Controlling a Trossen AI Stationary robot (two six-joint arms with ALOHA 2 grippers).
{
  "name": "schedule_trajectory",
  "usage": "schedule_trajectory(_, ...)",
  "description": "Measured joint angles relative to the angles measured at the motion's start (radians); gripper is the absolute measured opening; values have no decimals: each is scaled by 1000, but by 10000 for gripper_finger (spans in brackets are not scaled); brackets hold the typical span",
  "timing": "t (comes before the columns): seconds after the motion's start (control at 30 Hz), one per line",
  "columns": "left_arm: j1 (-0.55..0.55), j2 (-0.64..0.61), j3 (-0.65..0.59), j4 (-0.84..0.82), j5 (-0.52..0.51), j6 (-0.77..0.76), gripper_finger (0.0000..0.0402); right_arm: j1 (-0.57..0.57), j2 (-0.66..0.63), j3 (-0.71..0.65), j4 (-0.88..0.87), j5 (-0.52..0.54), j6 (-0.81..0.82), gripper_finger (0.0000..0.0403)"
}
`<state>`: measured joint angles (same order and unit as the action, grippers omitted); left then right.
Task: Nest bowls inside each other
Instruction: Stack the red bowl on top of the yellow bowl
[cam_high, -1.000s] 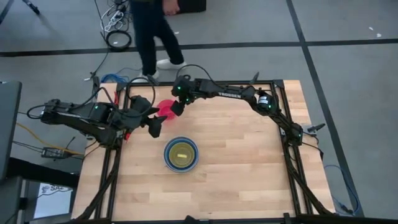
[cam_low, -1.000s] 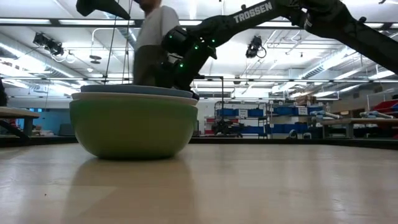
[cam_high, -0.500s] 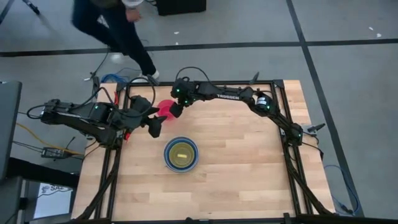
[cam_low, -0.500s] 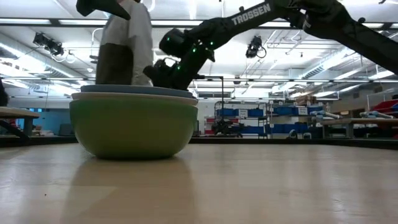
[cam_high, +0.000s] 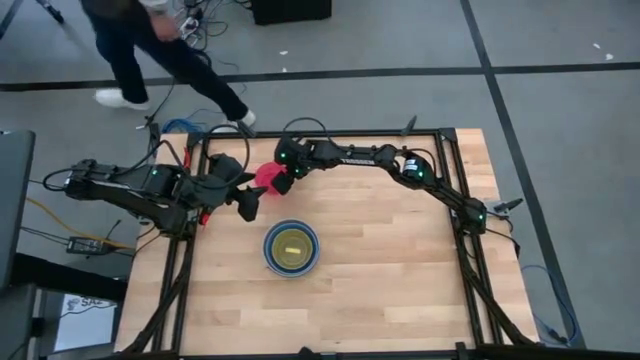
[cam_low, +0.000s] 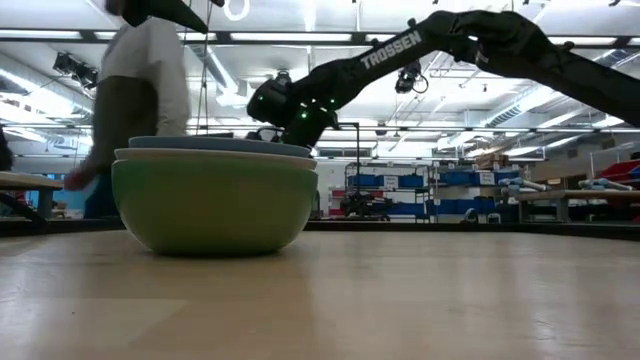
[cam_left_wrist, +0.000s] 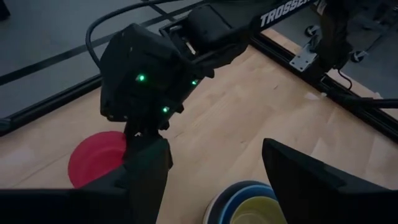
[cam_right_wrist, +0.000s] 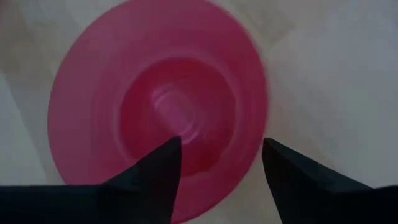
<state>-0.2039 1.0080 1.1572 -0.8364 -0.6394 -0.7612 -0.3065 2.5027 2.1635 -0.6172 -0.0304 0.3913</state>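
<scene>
A: Where is the pink-red bowl (cam_high: 265, 176)?

B: Sitting upright on the wooden bench (cam_high: 400, 270), near the far left corner, apart from the others. The right gripper (cam_right_wrist: 217, 163) hangs right over it, fingers (cam_right_wrist: 158, 168) spread, one above the bowl's hollow and the other above its rim. Whether they touch the plastic I cannot tell.

A: And the rest of the bowls?

B: Nested in one stack (cam_high: 291, 248) near the middle of the bench. From above you see a blue ring with yellow inside it; from bench height the green bowl (cam_low: 214, 205) is on the outside, with a pale rim and a blue-grey rim above its edge.

A: The left arm?

B: Its gripper (cam_high: 250, 203) is held above the bench just beside the pink-red bowl, to the left of it. Its fingers (cam_left_wrist: 144, 177) are spread too, holding nothing.

A: Anyone around?

B: A person (cam_high: 150, 45) is on the floor beyond the far edge of the bench.
</scene>
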Motion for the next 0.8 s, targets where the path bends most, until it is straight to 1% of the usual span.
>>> schedule_trajectory(0.1, 0, 0, 0, -1, 0, 1, 266, 0, 0, 0, 20, 24, -5, 201)
schedule_trajectory(0.17, 0, 0, 0, -1, 0, 1, 266, -2, 0, 0, 17, 23, -3, 177)
schedule_trajectory(0.27, 0, 0, 0, -1, 0, 2, 266, -9, 0, 0, 18, 4, 1, 121)
schedule_trajectory(0.4, 0, 0, 0, -1, 0, 2, 266, -10, 0, 0, 24, 5, -14, 25)
schedule_trajectory(0.43, -1, 0, 0, -1, 0, 2, 266, -10, 0, 0, 31, 5, -24, 13)
schedule_trajectory(0.67, -1, 0, 0, -4, 0, 2, 266, -9, -7, 1, 44, -1, -28, 2)
schedule_trajectory(0.8, -1, 0, 0, -7, 0, 2, 266, -4, -47, 13, 34, 0, -52, 1)
